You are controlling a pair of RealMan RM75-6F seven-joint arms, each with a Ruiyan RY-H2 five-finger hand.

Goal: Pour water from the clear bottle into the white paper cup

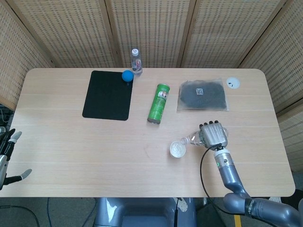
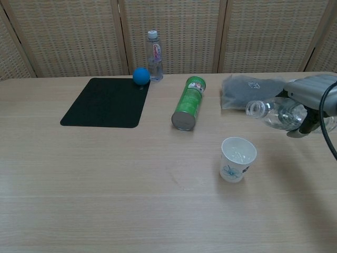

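The white paper cup (image 2: 238, 158) stands upright on the table right of centre, also seen from above as the cup (image 1: 177, 149). My right hand (image 2: 310, 100) grips the clear bottle (image 2: 276, 113) lying nearly level, its open mouth pointing left, above and to the right of the cup. From the head view the right hand (image 1: 213, 135) covers most of the bottle (image 1: 193, 139), whose neck pokes out toward the cup. My left hand (image 1: 6, 153) hangs off the table's left edge, fingers apart, holding nothing.
A green can (image 2: 188, 103) lies on its side behind the cup. A black mat (image 2: 106, 101), a blue ball (image 2: 140, 76) and a second capped bottle (image 2: 154, 49) sit at the back left. A dark bag (image 2: 250, 92) and a white lid (image 1: 232, 83) lie back right.
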